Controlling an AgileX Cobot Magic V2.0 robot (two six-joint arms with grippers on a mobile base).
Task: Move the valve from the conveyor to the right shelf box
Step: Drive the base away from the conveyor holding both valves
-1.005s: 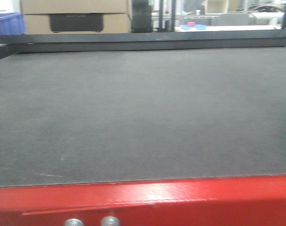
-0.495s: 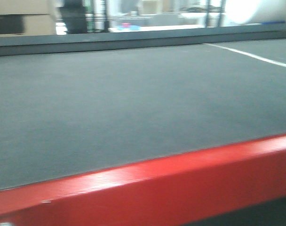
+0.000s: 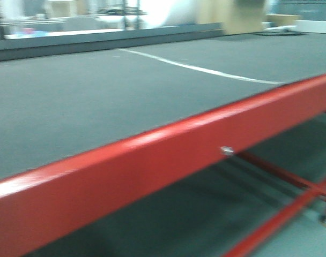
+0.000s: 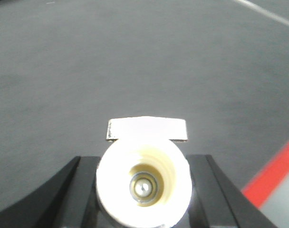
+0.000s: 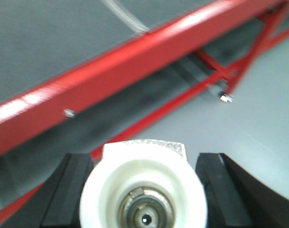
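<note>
A wide dark grey conveyor [image 3: 98, 101] with a fine woven surface fills the front view. A glossy red rail [image 3: 152, 160] runs slantwise along its near edge. A thin white line [image 3: 206, 69] crosses the belt beyond the red rail, and a small metal bolt [image 3: 227, 151] sits on the rail's face. Thinner red bars [image 3: 281, 176] run below the red rail, above a pale grey floor [image 5: 268, 118]. On the far side of the belt from the red rail lies a low dark border [image 3: 98, 43]. Past it the room is blurred: pale shapes and a tan block [image 3: 241, 13].

The left end effector [image 4: 143, 164] hangs over the belt, with the red rail at the lower right of its wrist view. Its black fingers [image 4: 85, 190] are clamped on a white valve [image 4: 142, 187], seen end-on with a metal core and a flat white tab on top.

The right end effector [image 5: 144, 156] hangs on the floor side of the red rail. It is clamped on a second white valve [image 5: 143, 194] in the same way.
</note>
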